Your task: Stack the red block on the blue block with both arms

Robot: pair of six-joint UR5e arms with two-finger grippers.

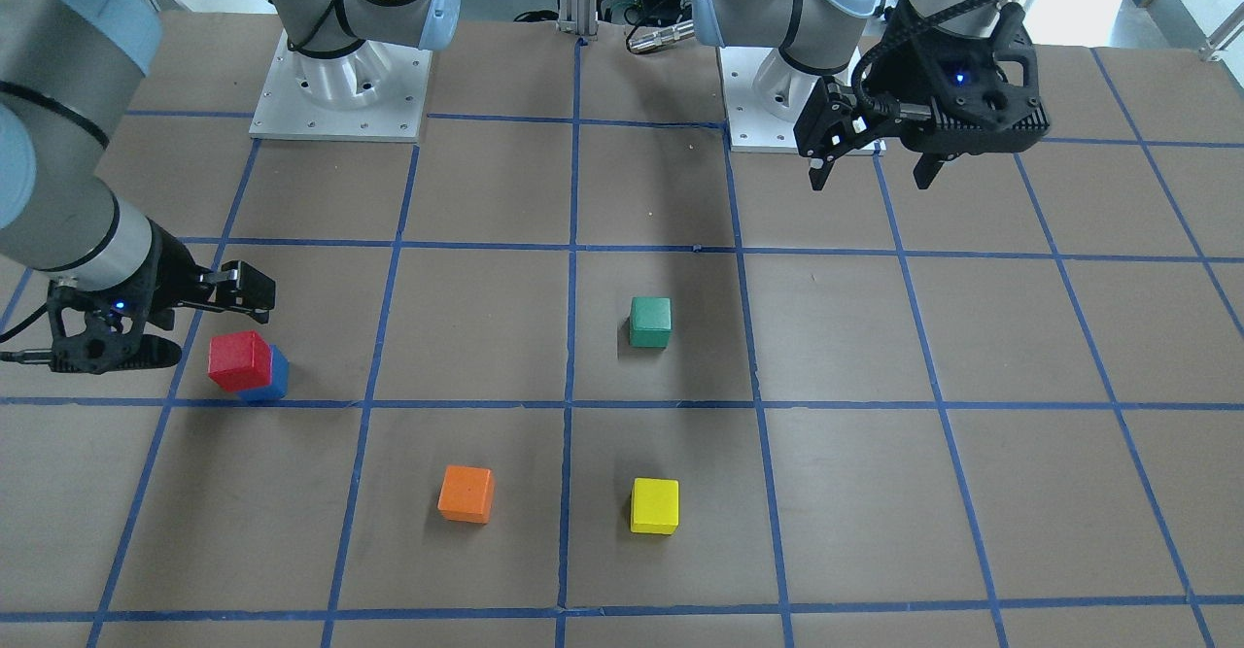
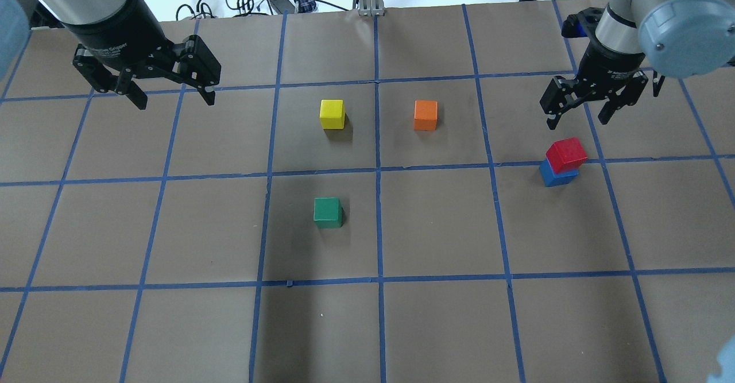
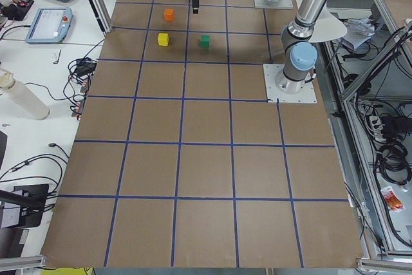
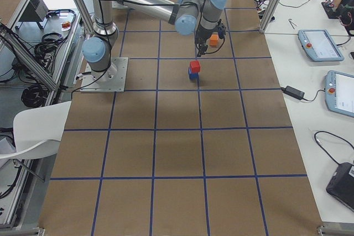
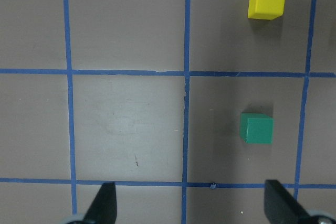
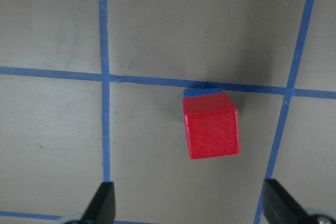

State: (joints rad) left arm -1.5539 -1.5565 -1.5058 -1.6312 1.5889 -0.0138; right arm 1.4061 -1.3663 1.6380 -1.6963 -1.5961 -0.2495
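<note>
The red block (image 2: 567, 153) sits on top of the blue block (image 2: 558, 175) at the table's right side, a little askew, beside a blue tape line. The right wrist view looks straight down on the red block (image 6: 211, 132), with only a sliver of the blue block (image 6: 202, 92) showing past it. My right gripper (image 2: 577, 122) hangs open and empty above and just beyond the stack, not touching it. My left gripper (image 2: 175, 101) is open and empty, raised over the far left of the table, well away from the stack.
A green cube (image 2: 328, 212) lies near the table's middle, with a yellow cube (image 2: 332, 113) and an orange cube (image 2: 425, 115) farther out. The brown table (image 2: 436, 325) carries a blue tape grid. The arm bases (image 1: 340, 85) stand at the robot's edge.
</note>
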